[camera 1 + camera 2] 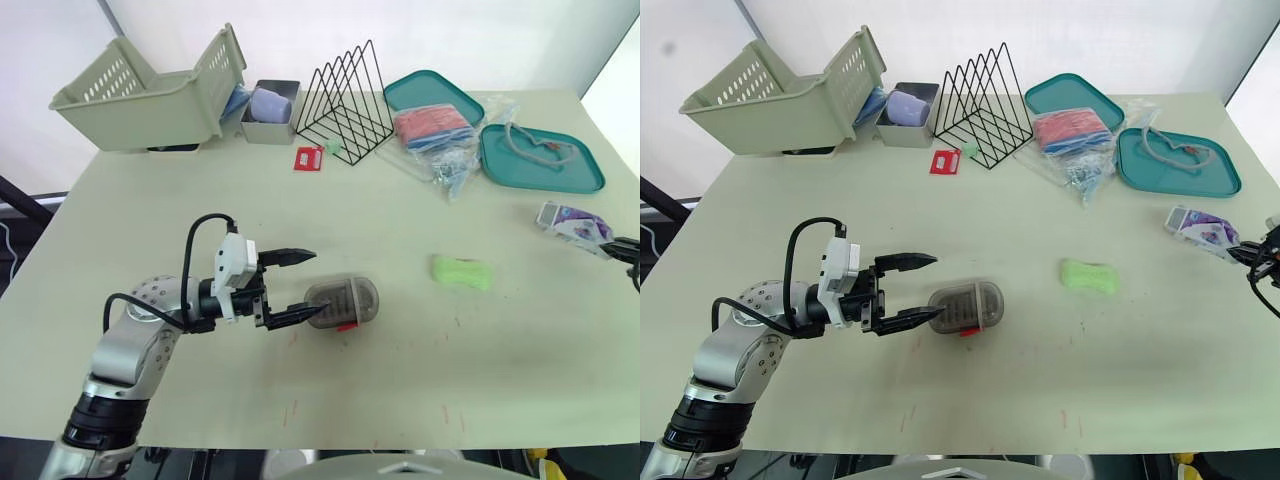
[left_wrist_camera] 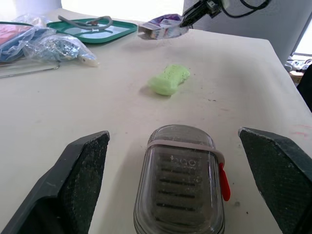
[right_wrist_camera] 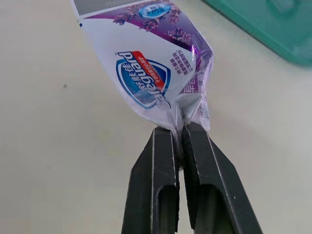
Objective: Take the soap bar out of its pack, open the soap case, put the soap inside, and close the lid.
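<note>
Left gripper (image 1: 317, 283), fingers spread wide, straddles the end of the closed grey soap case (image 1: 343, 303); green soap bar (image 1: 462, 271) lies bare on the table (image 1: 400, 400) to its right. Right gripper (image 3: 179, 127) pinches the purple soap pack (image 3: 156, 63) by a corner, near a teal tray (image 1: 590, 181); wire rack (image 1: 348, 100) stands far back

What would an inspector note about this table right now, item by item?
Surface: pale beige table, faint scuffs and red marks.
Job's things: green soap bar lies bare, mid-table; smoky translucent soap case with red latch, lid shut; purple-and-white soap pack near the right edge.
Clutter: green slatted basket, grey tub, black wire rack, two teal trays, bagged items, all along the far edge.
Grippers: left gripper open, straddling the case's end; right gripper shut on the pack's corner.
Cables: black cable loops over the left wrist.
Surroundings: white wall behind.
</note>
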{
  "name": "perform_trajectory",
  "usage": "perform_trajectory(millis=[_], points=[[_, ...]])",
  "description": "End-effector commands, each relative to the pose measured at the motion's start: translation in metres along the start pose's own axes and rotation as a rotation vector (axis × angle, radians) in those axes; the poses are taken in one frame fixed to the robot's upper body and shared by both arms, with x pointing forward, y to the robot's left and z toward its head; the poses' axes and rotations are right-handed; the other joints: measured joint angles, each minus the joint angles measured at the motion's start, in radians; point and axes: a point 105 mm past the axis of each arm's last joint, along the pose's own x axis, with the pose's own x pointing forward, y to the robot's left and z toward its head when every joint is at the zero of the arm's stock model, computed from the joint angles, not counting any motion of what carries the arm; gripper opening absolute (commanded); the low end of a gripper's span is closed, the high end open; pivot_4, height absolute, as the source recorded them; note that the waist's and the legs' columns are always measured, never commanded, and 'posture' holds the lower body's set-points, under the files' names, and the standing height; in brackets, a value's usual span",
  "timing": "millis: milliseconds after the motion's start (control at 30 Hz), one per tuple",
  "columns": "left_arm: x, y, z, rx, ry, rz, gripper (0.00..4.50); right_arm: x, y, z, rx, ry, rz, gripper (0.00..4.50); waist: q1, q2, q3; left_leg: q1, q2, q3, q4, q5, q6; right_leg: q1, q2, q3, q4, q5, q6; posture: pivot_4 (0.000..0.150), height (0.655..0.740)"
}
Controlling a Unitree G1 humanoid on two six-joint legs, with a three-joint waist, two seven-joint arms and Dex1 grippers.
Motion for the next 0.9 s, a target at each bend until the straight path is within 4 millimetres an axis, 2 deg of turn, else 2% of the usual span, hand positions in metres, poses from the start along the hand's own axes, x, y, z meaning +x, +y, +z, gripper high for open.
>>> perform_trajectory(millis=[33, 167, 400, 533, 667, 767, 900], points=[[-0.002, 0.0, 0.011, 0.05, -0.011, 0.004, 4.5, -0.01, -0.02, 0.022, 0.128, -0.08, -0.264, 0.01, -0.002, 0.0, 0.0, 0.0, 0.0, 0.0, 0.0, 0.0, 0.0, 0.0, 0.0, 0.0, 0.0, 0.0, 0.0, 0.15, 0.74], [-0.002, 0.0, 0.011, 0.05, -0.009, 0.011, 4.5, -0.008, -0.017, 0.018, 0.308, -0.095, -0.381, 0.01, -0.005, -0.001, 0.0, -0.001, 0.0, 0.0, -0.001, 0.0, 0.0, -0.001, 0.0, 0.0, 0.0, 0.0, 0.0, 0.15, 0.74], [0.0, 0.0, 0.012, 0.054, -0.006, 0.011, 4.5, 0.004, 0.009, 0.014, 0.516, -0.061, -0.442, 0.01, -0.012, -0.001, 0.0, -0.001, 0.0, 0.0, -0.003, 0.0, 0.0, -0.002, 0.0, 0.001, -0.001, 0.0, 0.0, 0.15, 0.74], [0.001, -0.001, 0.012, 0.056, -0.006, 0.009, 4.5, 0.009, 0.022, 0.013, 0.552, -0.04, -0.424, 0.01, -0.015, -0.001, 0.0, -0.001, 0.0, 0.0, -0.004, 0.0, 0.0, -0.003, 0.0, 0.001, -0.001, 0.0, 0.0, 0.15, 0.74], [0.001, -0.002, 0.012, 0.058, -0.003, 0.009, 4.5, 0.011, 0.025, 0.012, 0.566, -0.03, -0.426, 0.01, -0.018, -0.001, 0.0, -0.001, 0.0, 0.001, -0.005, 0.0, 0.0, -0.003, 0.0, 0.001, -0.001, 0.0, 0.0, 0.15, 0.74], [0.001, -0.002, 0.012, 0.061, -0.004, 0.009, 4.5, 0.013, 0.029, 0.011, 0.588, -0.023, -0.392, 0.91, -0.019, -0.001, 0.0, -0.001, 0.0, 0.001, -0.005, 0.0, 0.0, -0.003, 0.0, 0.001, -0.001, 0.0, 0.0, 0.15, 0.74], [0.002, -0.002, 0.013, 0.062, -0.006, 0.009, 4.5, 0.012, 0.03, 0.013, 0.558, -0.026, -0.381, 2.84, -0.02, -0.001, 0.0, -0.001, 0.0, 0.002, -0.006, 0.0, 0.0, -0.004, 0.0, 0.002, -0.001, 0.0, 0.0, 0.15, 0.74]])
